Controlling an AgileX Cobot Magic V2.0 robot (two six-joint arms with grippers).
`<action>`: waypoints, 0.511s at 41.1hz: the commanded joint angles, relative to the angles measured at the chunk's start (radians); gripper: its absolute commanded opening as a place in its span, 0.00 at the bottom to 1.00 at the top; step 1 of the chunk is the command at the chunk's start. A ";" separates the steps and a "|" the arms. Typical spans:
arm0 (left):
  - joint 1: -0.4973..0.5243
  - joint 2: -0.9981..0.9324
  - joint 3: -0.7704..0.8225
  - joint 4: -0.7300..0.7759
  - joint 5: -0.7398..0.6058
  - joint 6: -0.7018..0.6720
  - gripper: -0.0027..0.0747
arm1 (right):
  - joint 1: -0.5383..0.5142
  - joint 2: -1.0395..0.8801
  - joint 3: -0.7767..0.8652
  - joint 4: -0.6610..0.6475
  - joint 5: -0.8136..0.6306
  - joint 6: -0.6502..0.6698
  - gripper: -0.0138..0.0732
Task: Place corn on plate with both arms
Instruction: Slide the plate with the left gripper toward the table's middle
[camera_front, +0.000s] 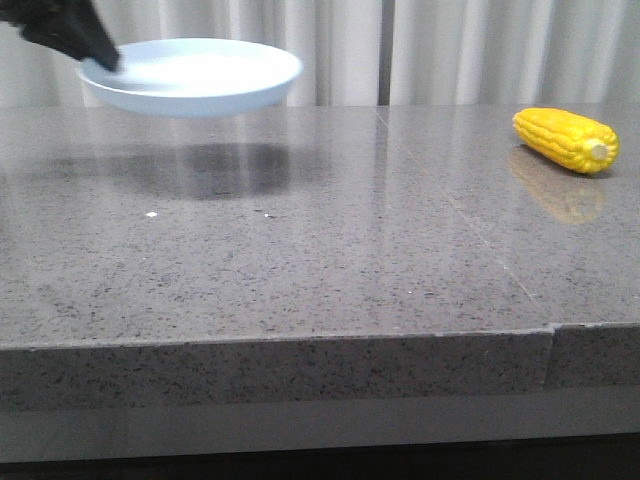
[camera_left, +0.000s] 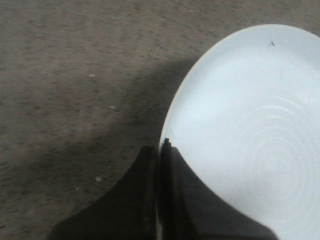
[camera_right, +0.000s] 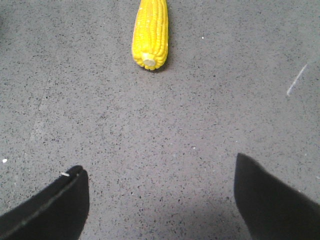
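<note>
The white plate hangs in the air above the far left of the table. My left gripper is shut on its left rim and holds it clear of the surface; in the left wrist view the gripper pinches the plate at its edge. The yellow corn lies on the table at the far right, pale stub end toward the front. In the right wrist view the corn lies well ahead of my open, empty right gripper. The right gripper does not show in the front view.
The grey speckled stone table has a seam running back from its front edge at the right. The plate's shadow falls on the table below it. Pale curtains hang behind the table.
</note>
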 joint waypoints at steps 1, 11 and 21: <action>-0.066 -0.029 -0.030 -0.043 -0.053 -0.002 0.01 | 0.000 0.003 -0.033 0.001 -0.065 -0.007 0.87; -0.160 0.042 -0.030 -0.037 -0.080 -0.002 0.01 | 0.000 0.003 -0.033 0.001 -0.065 -0.007 0.87; -0.167 0.072 -0.030 0.022 -0.080 -0.002 0.05 | 0.000 0.003 -0.033 0.001 -0.065 -0.007 0.87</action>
